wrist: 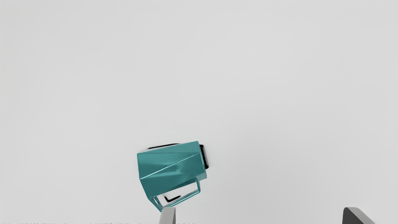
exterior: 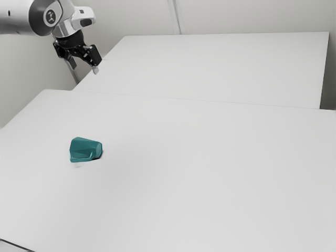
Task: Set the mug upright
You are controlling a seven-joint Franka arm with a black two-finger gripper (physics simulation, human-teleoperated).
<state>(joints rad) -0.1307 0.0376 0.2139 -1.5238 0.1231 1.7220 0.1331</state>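
Teal faceted mug with angular handle, glossy surface (exterior: 84,149), lying on its side on smooth white table (exterior: 199,173), exterior view's left. Wider end toward exterior view's left, narrower end toward right, handle on near side. Black two-finger gripper (exterior: 84,67) above table's far left, well apart from mug, fingers spread, nothing between them.

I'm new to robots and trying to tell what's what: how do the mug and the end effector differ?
The mug is teal, while the end effector is mostly black. The mug lies on its side on the table; the end effector hangs in the air, off the table. The mug has one looped handle, the end effector two separate fingers, spread open. Both have angular shapes.
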